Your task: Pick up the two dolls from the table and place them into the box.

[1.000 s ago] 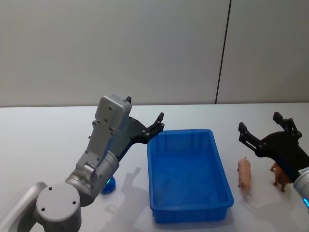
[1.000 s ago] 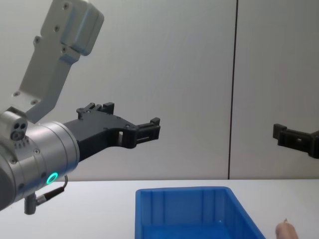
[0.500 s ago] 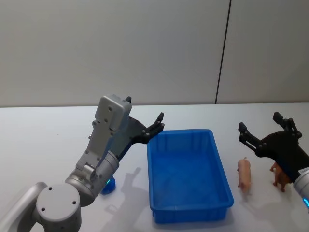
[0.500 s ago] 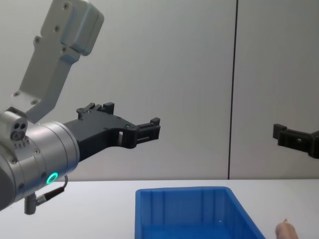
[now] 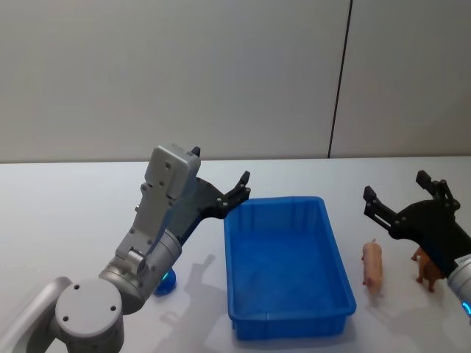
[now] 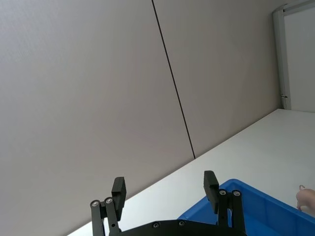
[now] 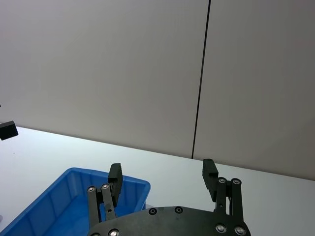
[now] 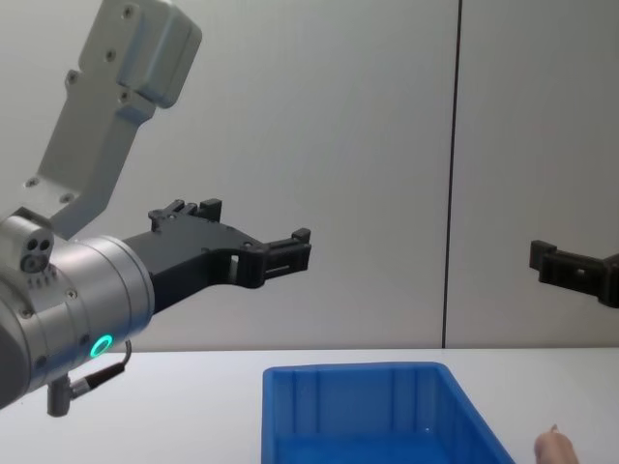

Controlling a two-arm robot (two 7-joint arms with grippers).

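While both dolls are recorded in the head view on the table (image 5: pixel 73 213), right of the box (image 5: pixel 291 327) (pink doll (image 5: pixel 372 266) beside it, brown doll (image 5: pixel 425 276) farther right), merely the pink doll's tip is caught in the chest view. Left gripper (image 5: pixel 241 187), by the box's far left corner, and right gripper (image 5: pixel 396 187), over the dolls, are held wide open, empty.

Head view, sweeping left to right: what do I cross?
left gripper → blue box → pale pink doll → brown doll. The right gripper overlaps the dolls in the picture, so I leave it out of the order.
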